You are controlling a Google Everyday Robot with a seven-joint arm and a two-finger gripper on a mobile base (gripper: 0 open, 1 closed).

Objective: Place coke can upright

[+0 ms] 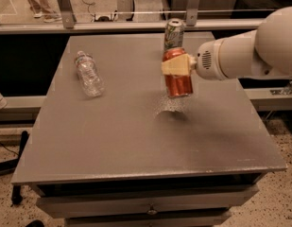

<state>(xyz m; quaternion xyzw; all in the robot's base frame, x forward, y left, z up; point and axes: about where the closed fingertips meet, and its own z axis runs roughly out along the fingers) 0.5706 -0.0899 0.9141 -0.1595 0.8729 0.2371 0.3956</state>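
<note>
Now the gripper [177,66], clenched round the upper half of the coke can [178,85], holds its long axis near vertical, base hanging clear above the table [112,145]

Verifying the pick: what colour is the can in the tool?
Red, clearest in the camera view; the tool holds the coke can above the table.

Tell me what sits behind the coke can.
A silver-green soda can stands upright behind the coke can, its base hidden. The claw grips the coke can's upper half.
</note>
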